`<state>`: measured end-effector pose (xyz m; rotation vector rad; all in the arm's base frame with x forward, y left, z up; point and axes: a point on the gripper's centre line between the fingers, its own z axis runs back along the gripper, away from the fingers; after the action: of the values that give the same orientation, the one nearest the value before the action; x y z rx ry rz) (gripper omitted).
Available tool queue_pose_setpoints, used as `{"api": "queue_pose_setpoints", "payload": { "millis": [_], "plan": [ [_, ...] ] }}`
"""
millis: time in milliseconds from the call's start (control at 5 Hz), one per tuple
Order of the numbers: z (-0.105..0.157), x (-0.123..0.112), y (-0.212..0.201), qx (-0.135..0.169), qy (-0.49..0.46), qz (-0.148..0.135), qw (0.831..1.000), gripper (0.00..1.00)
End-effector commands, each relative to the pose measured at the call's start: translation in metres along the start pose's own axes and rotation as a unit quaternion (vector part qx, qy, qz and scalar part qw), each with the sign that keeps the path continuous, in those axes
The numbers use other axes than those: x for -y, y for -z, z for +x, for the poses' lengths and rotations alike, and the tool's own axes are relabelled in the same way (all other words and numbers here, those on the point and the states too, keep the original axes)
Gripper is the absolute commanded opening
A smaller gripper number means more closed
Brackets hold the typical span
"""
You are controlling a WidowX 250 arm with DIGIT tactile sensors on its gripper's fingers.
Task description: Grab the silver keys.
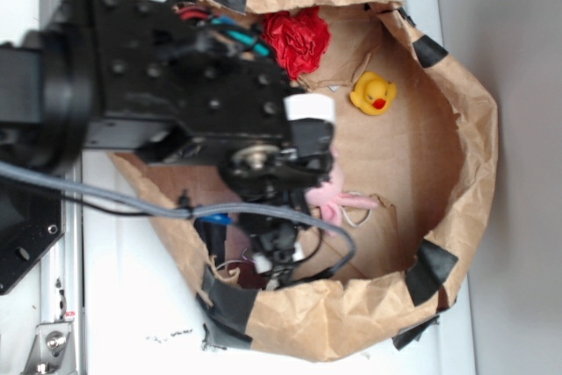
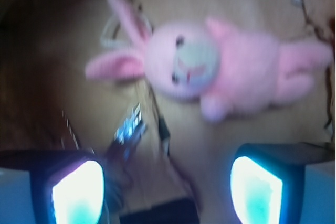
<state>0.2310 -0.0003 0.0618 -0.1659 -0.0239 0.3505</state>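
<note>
The silver keys [image 2: 129, 125] lie on the brown paper in the wrist view, a shiny blade with a darker head toward the lower left, blurred. My gripper [image 2: 167, 192] is open, and its two lit fingertips [image 2: 79, 192] stand wide apart. The keys lie between them, close to the left fingertip and a little ahead. In the exterior view the gripper [image 1: 274, 252] hangs low over the near-left part of the paper bag [image 1: 457, 173], and the arm hides the keys there.
A pink plush bunny [image 2: 220, 72] lies just beyond the keys, with a wire ring [image 2: 109, 31] by its ear. A yellow duck [image 1: 373, 93] and a red fabric flower [image 1: 297, 39] sit farther off. The bag's raised paper walls ring everything. A dark object [image 2: 160, 213] lies under the gripper.
</note>
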Motion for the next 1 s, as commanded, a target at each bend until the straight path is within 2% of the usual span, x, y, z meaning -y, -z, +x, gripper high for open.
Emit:
{"api": "queue_pose_setpoints", "payload": {
  "millis": [0, 200, 800],
  "plan": [
    [-0.0096, 0.0002, -0.0033, 0.034, 0.003, -0.027, 0.999, 1.00],
    [-0.0090, 0.0077, 0.0048, 0.026, 0.002, -0.043, 0.999, 1.00],
    [-0.0090, 0.0077, 0.0048, 0.026, 0.002, -0.043, 0.999, 1.00]
  ]
}}
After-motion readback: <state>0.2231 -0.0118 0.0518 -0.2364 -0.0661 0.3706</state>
